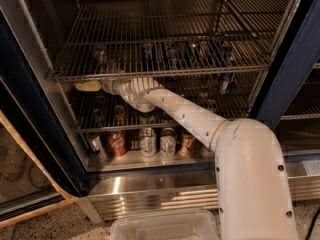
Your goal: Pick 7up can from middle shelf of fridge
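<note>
The fridge (30, 109) stands open, with several wire racks inside. My white arm reaches in from the lower right. The gripper (90, 86) is at the left, just under the front rail of the wide upper rack (200, 70) and above the middle shelf (95, 130). A dim can (98, 117) on the fridge floor shows through that shelf below the gripper, with a reddish can (119, 115) beside it. I cannot tell for sure which can is the 7up can. The gripper touches no can that I can see.
Several dim cans (172, 54) show through the upper rack. A blue can (227, 83) stands at the right. On the fridge floor stand a red can (117, 144), silvery cans (148, 142) and a brown can (187, 142). A clear plastic bin (165, 226) sits below.
</note>
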Controlling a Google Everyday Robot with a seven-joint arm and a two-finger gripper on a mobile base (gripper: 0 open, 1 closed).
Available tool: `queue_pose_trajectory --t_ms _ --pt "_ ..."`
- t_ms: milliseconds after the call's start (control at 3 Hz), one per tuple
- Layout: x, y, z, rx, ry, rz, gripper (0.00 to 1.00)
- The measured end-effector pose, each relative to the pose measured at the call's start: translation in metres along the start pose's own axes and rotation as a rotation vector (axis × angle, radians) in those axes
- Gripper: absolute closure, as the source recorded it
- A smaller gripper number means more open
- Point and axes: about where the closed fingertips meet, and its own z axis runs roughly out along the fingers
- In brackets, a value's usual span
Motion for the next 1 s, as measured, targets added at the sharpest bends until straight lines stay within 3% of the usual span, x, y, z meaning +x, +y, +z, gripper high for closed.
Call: queue_pose_trajectory --t_ms 333,667,1000 --pt "-0.0023 0.0 0.0002 0.056 0.025 -0.013 0.0" --pt "-0.0026 -0.0019 -0.0025 0.063 0.029 -0.014 0.0" --pt "-0.0011 -0.004 -0.0047 0.119 0.049 -0.024 0.0"
